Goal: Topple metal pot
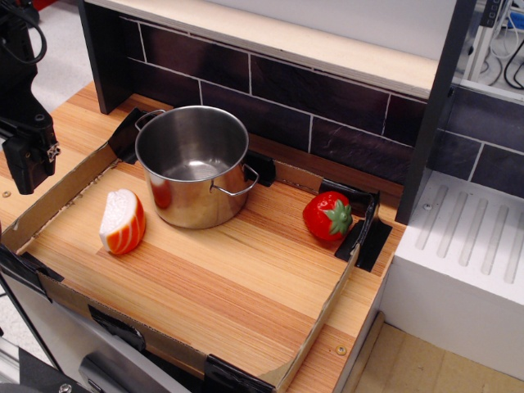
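Single view. Metal pot (193,166) stands upright near the board's far-left corner, mouth up and visibly empty. Orange-and-white toy (123,221) just beside it toward the left edge; toy strawberry (328,215) near the far-right corner. Gripper (26,155) at the left edge, partly cropped; its opening can't be judged, apparently holding nothing.

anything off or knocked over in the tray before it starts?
Nothing stands out. The metal pot stands upright and empty, the orange-and-white toy beside it and the strawberry to the right. The gripper hangs outside the cardboard rim.
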